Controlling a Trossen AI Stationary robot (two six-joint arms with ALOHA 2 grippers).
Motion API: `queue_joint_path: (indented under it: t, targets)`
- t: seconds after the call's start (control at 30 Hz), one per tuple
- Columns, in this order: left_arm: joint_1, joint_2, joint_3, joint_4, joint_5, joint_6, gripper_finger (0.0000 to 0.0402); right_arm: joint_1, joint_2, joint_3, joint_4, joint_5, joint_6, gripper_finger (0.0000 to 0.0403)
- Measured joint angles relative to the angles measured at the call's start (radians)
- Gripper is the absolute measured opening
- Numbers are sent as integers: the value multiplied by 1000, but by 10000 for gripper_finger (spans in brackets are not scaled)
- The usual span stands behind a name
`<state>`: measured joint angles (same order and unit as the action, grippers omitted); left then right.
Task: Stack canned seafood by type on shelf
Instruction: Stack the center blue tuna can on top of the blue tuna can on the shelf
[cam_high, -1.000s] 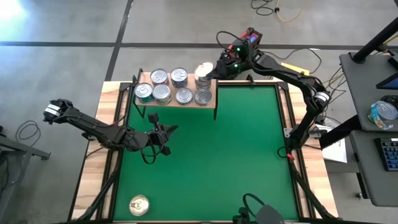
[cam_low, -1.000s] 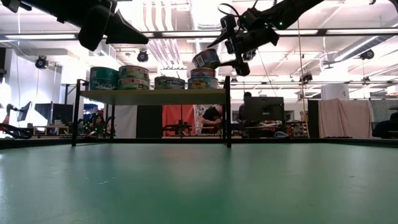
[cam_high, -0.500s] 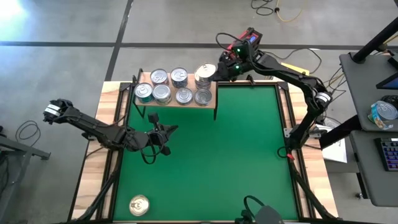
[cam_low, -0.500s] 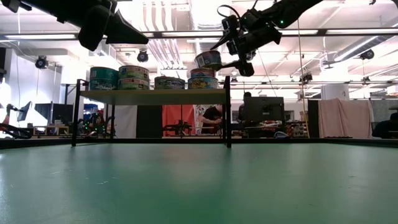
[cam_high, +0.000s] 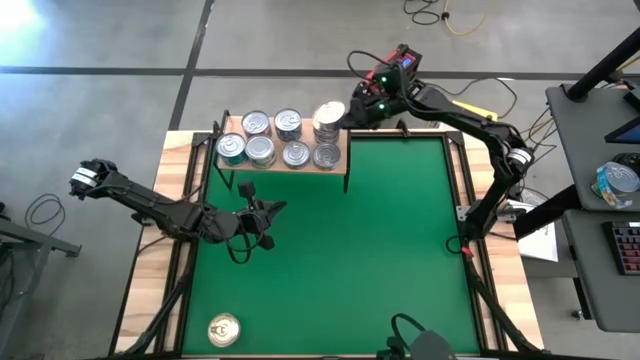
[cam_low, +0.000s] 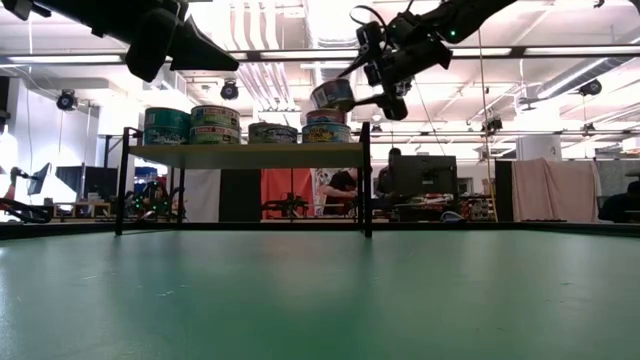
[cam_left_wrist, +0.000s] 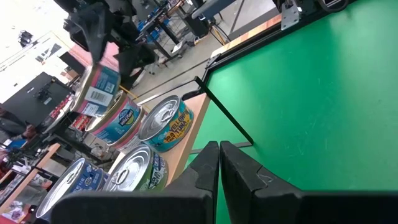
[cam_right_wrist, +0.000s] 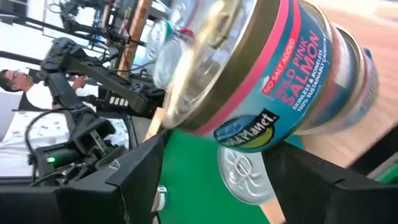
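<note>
A: Nearest us, one gold-topped tin (cam_high: 223, 329) lies alone at the front corner of the green mat (cam_high: 350, 260), well apart from everything else. We haven't touched that one yet.

B: Just beyond it our left pincer (cam_high: 262, 216) hangs over the mat with its fingers pressed together, holding nothing. It hasn't budged in the last second.

A: Then the shelf (cam_high: 285, 165) at the mat's far edge, with silver-topped tins (cam_high: 260, 150) lined up on it, some teal-sided. From the low camera we see them sitting on the board (cam_low: 245, 150) in short stacks.

B: And at the far end, the action. Our right pincer (cam_high: 345, 113) holds a pink salmon tin (cam_right_wrist: 261, 74) between widely spread fingers, above the stack (cam_low: 327, 127) at the shelf's right end.

A: What's changed? The tin (cam_low: 333, 95) has tipped and shifted a little over that stack, and the fingers have eased in slightly on it. It is not seated yet, as far as we can tell.

B: So we judge this placement nearly done. It still needs levelling and lowering onto its matching stack. After that, the lone tin up front remains.
</note>
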<state>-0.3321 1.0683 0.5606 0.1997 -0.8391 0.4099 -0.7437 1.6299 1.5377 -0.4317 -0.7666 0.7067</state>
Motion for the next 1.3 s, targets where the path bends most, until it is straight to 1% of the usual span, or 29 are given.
queue_joint_path:
  t: [0.23,0.53,0.93,1.03,1.3]
  targets:
    - [0,0,0,0,0,0,0,2,6,43,-5,8,0,267]
    - [0,0,0,0,0,0,0,6,8,44,-12,9,-1,256]
    - [0,0,0,0,0,0,0,30,8,43,-20,12,-28,267]
    - [0,0,0,0,0,0,0,35,8,43,-25,34,-35,266]
    - [0,0,0,0,0,-1,0,39,10,41,-35,37,-45,263]
